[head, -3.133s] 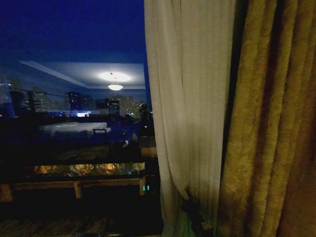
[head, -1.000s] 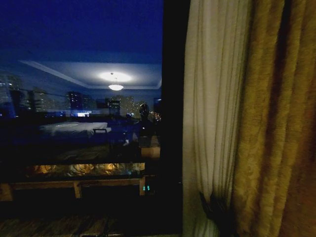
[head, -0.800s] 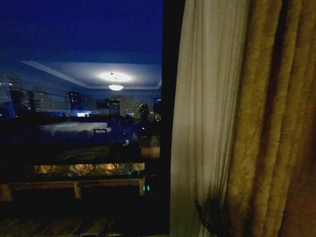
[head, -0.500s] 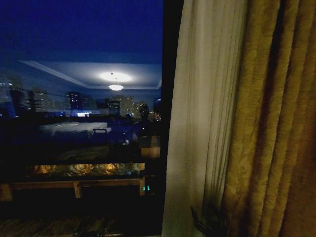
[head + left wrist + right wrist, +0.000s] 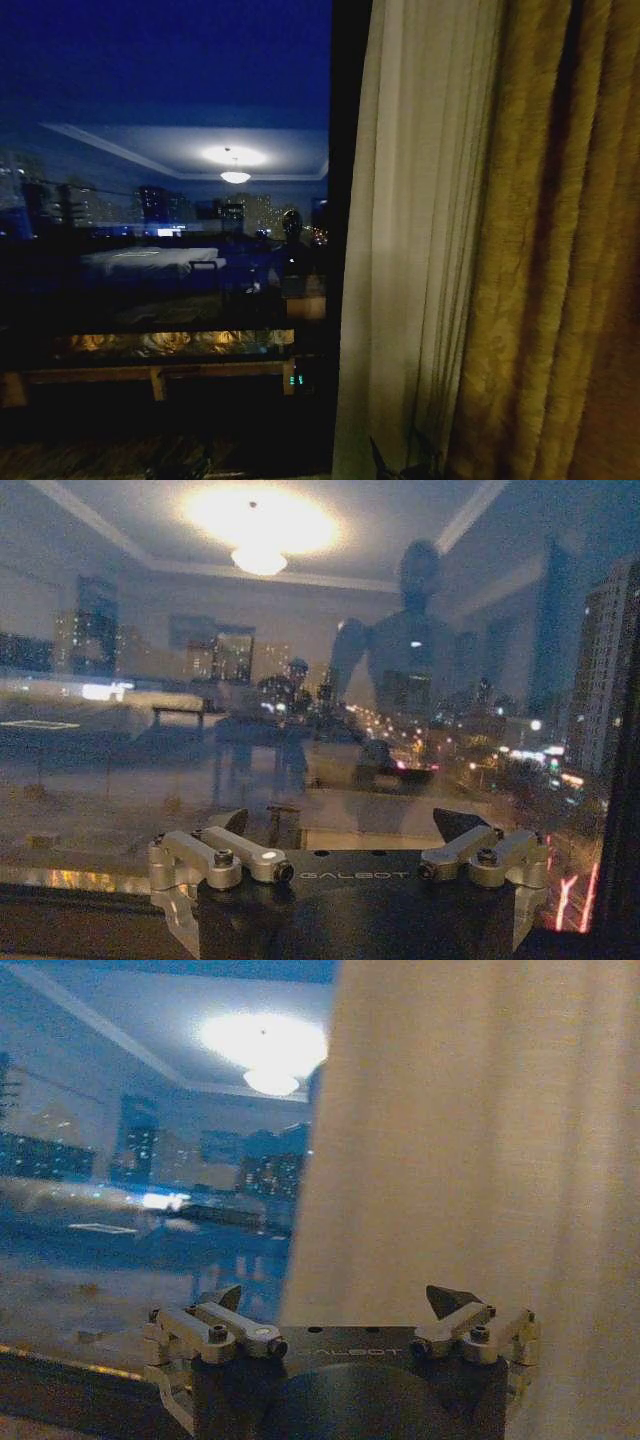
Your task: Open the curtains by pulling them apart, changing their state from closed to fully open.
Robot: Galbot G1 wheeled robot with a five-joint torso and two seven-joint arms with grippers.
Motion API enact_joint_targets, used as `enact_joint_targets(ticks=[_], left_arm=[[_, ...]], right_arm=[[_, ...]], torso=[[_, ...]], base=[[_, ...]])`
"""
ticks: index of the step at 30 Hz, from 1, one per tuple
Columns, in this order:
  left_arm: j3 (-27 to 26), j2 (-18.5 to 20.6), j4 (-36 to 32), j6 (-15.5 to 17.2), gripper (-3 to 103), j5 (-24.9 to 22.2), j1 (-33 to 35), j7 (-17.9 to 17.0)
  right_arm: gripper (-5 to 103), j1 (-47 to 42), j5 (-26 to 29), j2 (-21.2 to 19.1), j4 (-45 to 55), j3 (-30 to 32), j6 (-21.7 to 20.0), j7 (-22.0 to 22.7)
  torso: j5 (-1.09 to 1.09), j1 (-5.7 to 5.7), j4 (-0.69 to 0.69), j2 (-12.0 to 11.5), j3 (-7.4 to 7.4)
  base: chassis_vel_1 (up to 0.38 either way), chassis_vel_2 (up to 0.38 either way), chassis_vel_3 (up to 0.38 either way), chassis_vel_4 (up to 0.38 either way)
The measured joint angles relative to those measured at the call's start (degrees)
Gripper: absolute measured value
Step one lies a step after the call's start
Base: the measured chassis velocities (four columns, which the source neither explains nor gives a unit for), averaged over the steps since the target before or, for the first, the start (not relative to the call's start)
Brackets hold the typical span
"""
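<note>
The sheer cream curtain (image 5: 420,250) hangs in pleats at the right of the window, its free edge by the dark window post (image 5: 347,120). My right gripper (image 5: 403,466) shows as a dark shape low at the head view's bottom edge, in front of the curtain's lower part. In the right wrist view, the right gripper (image 5: 340,1300) is open with nothing between its fingers, and the curtain (image 5: 470,1140) hangs just ahead of it. My left gripper (image 5: 342,825) is open and faces the bare window glass (image 5: 300,680).
A thick golden-brown patterned drape (image 5: 560,250) hangs at the far right, beside the sheer curtain. The uncovered glass (image 5: 160,200) shows the night city and the reflected room with its ceiling lamp. A low sill (image 5: 150,372) runs below the window.
The curtain was drawn right, then its edge swung back left a little. My right gripper has sunk toward the bottom edge and no longer holds the bunched fabric.
</note>
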Motion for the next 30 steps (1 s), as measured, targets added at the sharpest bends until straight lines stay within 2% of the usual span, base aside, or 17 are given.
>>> enact_joint_targets(ticks=[9,14,16,19,30], left_arm=[[-0.4,0.6,0.7,-0.4,100,0.0,0.1,0.2],[-0.3,0.6,0.6,-0.6,100,0.1,0.2,0.5],[-0.2,0.5,0.4,-0.7,100,0.4,0.3,1.2],[-0.2,0.4,0.3,-0.8,100,0.5,0.5,1.3],[-0.3,-0.3,-0.3,-0.9,100,1.0,1.1,1.4]], right_arm=[[100,0.0,-3.6,0.0,0.0,-1.7,0.4,-0.3],[100,0.1,-5.2,0.0,-0.9,0.2,2.8,-2.8],[100,0.3,-5.5,0.0,-1.7,1.3,4.7,-3.8],[100,0.0,-5.6,0.0,-1.8,1.5,5.1,-3.9],[100,-0.9,-7.5,0.0,-1.1,1.2,6.0,-4.6]], torso=[[-0.01,-0.05,0.00,0.0,-0.02],[-0.01,-0.05,0.01,0.0,-0.01],[-0.01,-0.04,-0.03,0.0,-0.01],[0.00,-0.04,0.01,0.0,-0.01],[-0.01,0.02,0.00,0.0,0.01]], base=[[0.340,0.097,-0.348,-0.089],[0.383,0.253,-0.409,-0.244],[0.317,0.299,-0.369,-0.330],[0.307,0.339,-0.333,-0.366],[0.346,0.374,-0.354,-0.393]])
